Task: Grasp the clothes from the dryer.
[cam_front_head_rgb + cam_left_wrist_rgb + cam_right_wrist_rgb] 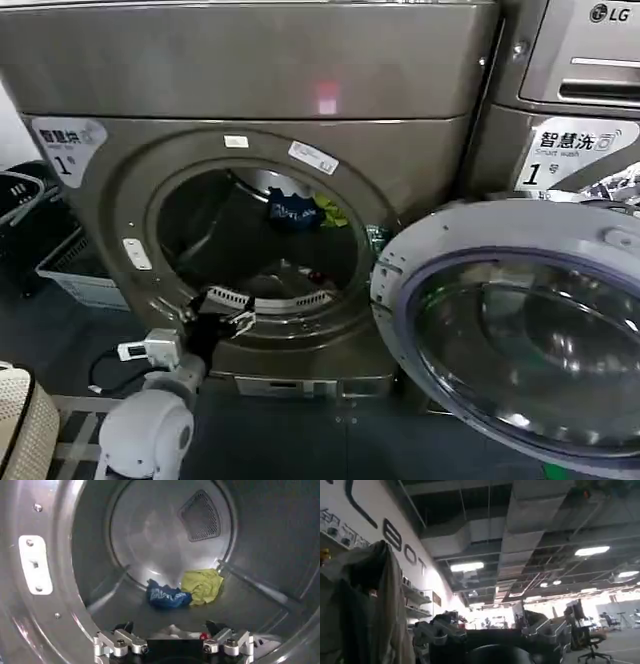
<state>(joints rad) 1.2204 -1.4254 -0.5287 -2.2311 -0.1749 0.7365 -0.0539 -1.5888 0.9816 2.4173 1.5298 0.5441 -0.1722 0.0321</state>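
Observation:
The dryer (250, 80) stands with its porthole open. Deep in the drum lie the clothes: a dark blue piece (167, 596) (292, 210) and, touching it, a yellow-green piece (202, 585) (330, 212). A pale patterned piece (172, 630) lies nearer, just beyond my left gripper. My left gripper (169, 627) (225, 305) sits at the porthole's lower rim, pointing into the drum, open and holding nothing. My right gripper (492, 622) is open and points up at a room's ceiling, away from the machine.
The grey-rimmed glass door (520, 340) is swung wide open at the right, near the front. A silver LG machine (580, 60) stands to the right. Baskets (40, 230) sit on the floor at the left, and a white woven object (25, 420) is at the bottom left.

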